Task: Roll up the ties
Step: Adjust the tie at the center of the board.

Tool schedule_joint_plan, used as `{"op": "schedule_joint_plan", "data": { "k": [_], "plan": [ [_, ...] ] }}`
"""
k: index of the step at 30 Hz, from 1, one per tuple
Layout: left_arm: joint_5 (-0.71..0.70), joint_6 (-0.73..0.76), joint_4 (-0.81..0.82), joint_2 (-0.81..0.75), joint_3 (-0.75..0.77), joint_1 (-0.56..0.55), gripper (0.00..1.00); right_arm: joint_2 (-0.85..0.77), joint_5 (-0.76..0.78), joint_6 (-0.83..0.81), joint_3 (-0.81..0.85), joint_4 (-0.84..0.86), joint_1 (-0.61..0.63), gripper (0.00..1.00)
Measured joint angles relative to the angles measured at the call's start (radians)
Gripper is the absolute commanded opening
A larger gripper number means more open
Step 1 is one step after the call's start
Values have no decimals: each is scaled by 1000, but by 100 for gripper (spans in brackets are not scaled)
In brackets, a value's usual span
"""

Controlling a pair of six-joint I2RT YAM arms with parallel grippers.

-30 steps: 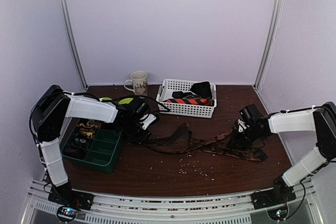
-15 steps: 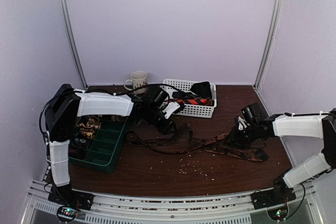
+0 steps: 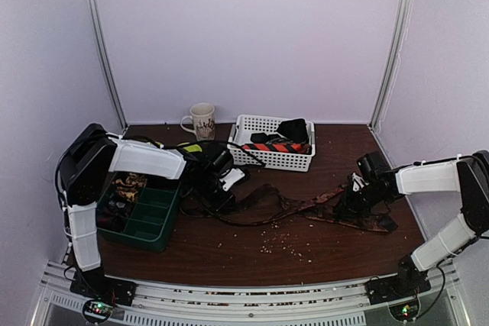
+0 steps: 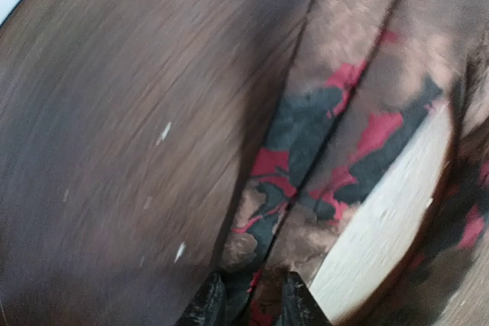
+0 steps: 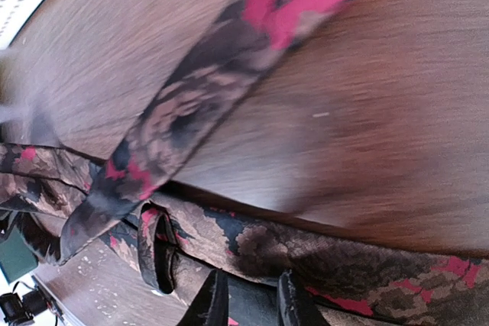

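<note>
A long brown-patterned tie with red and black blotches (image 3: 306, 208) lies loosely across the table between both arms. My left gripper (image 3: 220, 193) is low over its left end, next to the green tray. In the left wrist view the left gripper (image 4: 248, 289) is shut on a fold of the tie (image 4: 306, 127). My right gripper (image 3: 356, 201) is at the tie's wide right end. In the right wrist view the right gripper (image 5: 248, 286) is shut on the tie's edge (image 5: 321, 257). An orange-red/navy striped tie (image 3: 276, 146) and a black one (image 3: 293, 129) lie in the white basket.
The white basket (image 3: 263, 161) stands at the back centre, with a mug (image 3: 202, 121) to its left. A green compartment tray (image 3: 153, 219) at the left holds rolled ties (image 3: 130, 185). Pale crumbs (image 3: 283, 243) are scattered on the brown table in front of the tie.
My left gripper swung right toward the basket, then came back left and nearer. The tie's left part shifted with it. My right gripper edged slightly right.
</note>
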Motion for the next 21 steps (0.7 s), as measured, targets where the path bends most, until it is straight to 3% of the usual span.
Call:
{"op": "schedule_joint_plan", "data": {
  "k": [12,18,21],
  "plan": [
    [-152,-78,-72,-113,-117,30,22,-34,-6,-78,0,-87,-95,27],
    [-120,-53,-90,-181,-117,23,37,-63,-8,-109,19,-135,-111,33],
    [-74,-20,-82,-222,-93,-3,38,-100,-19,-124,34,-141,-112,38]
  ]
}}
